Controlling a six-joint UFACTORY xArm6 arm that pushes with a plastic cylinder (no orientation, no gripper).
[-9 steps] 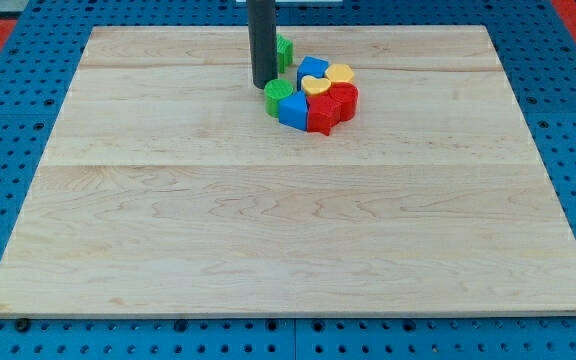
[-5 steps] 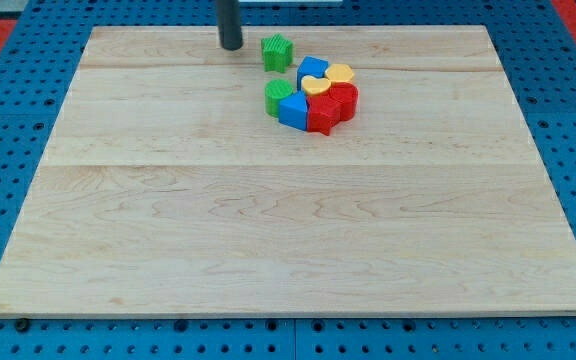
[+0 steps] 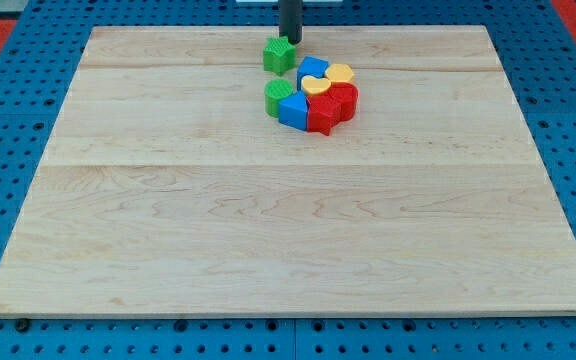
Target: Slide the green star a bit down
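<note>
The green star [image 3: 279,54] lies near the top of the wooden board [image 3: 168,220], just above and left of a tight cluster of blocks. My tip [image 3: 291,41] stands right behind the star's upper right edge, touching or almost touching it. The cluster holds a second green block [image 3: 277,96], a blue block [image 3: 293,111], another blue block [image 3: 312,69], a yellow heart [image 3: 340,74], a yellow block [image 3: 317,86] and two red blocks [image 3: 324,114] [image 3: 345,97].
The board lies on a blue pegboard table [image 3: 8,150]. The cluster sits directly below the star, a small gap apart from it.
My tip went from beside the cluster to the upper left, then swung right to sit just above the star. The star has shifted slightly.
</note>
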